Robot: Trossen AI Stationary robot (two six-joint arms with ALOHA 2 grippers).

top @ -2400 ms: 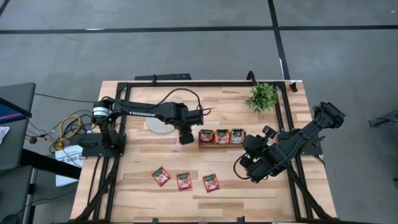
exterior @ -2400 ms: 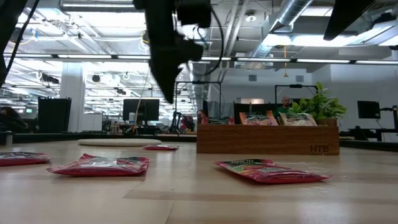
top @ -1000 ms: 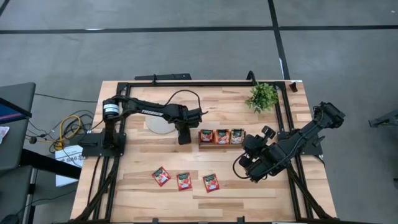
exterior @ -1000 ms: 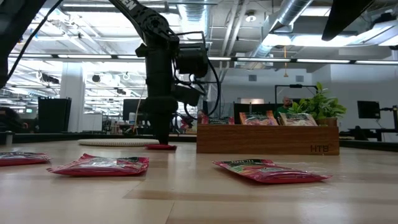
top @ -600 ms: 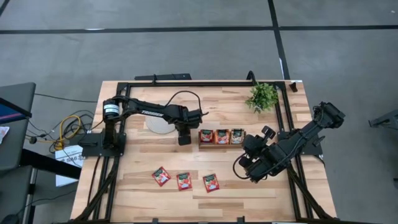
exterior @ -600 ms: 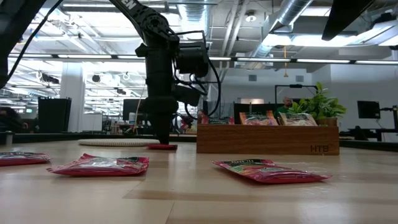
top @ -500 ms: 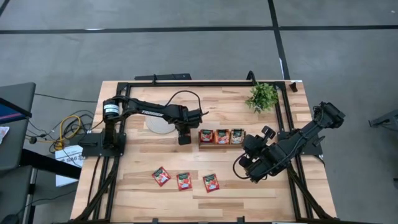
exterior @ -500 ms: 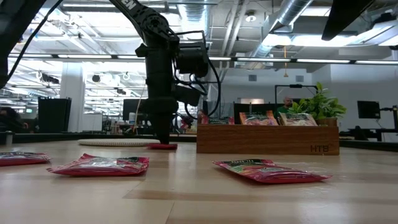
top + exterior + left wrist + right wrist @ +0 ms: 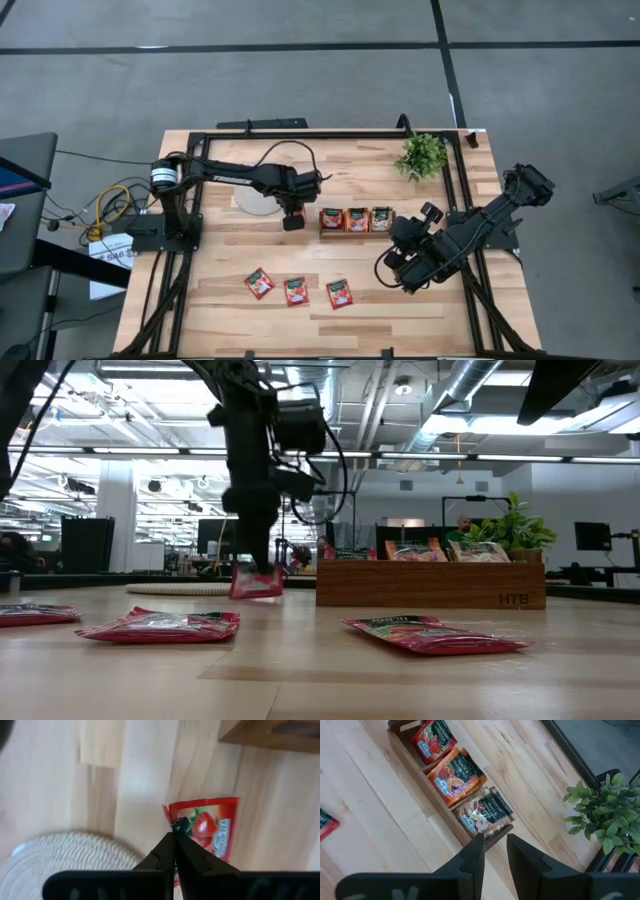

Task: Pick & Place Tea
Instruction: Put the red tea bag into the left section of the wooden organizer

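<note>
Nearby, the wooden tray [image 9: 356, 220] holds several sachets, a round white disc [image 9: 258, 200] lies just beside the left arm, and a small plant [image 9: 422, 154] stands at the far edge. Three red sachets [image 9: 297, 289] lie along the near side. The left gripper [image 9: 293, 219] pinches a red tea sachet [image 9: 212, 832], lifted off the table [image 9: 480, 320] between disc and tray. The right gripper [image 9: 494, 847] hovers near the tray, fingers slightly apart, empty.

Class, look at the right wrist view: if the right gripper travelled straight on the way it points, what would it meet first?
Probably the brown three-compartment wooden tray, at its end compartment holding the pale tea sachets. The right gripper points at it, though depth is unclear.
</note>
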